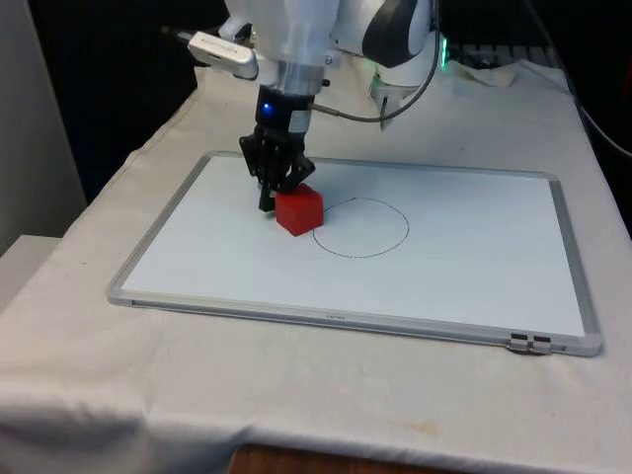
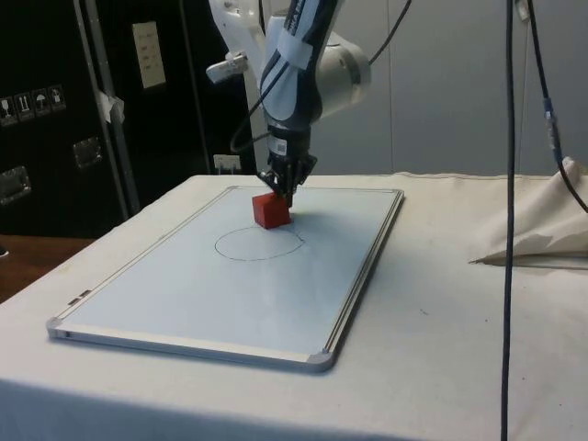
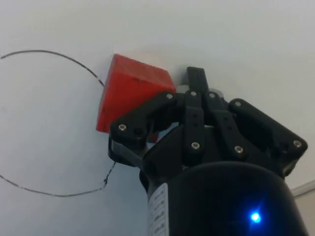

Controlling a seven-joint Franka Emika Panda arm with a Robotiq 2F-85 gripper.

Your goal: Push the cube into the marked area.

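My front and side cameras both face the whiteboard from a distance; my wrist camera looks down right above it.

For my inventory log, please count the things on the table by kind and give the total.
Cube: 1
Whiteboard: 1
Drawn circle: 1
Total: 3
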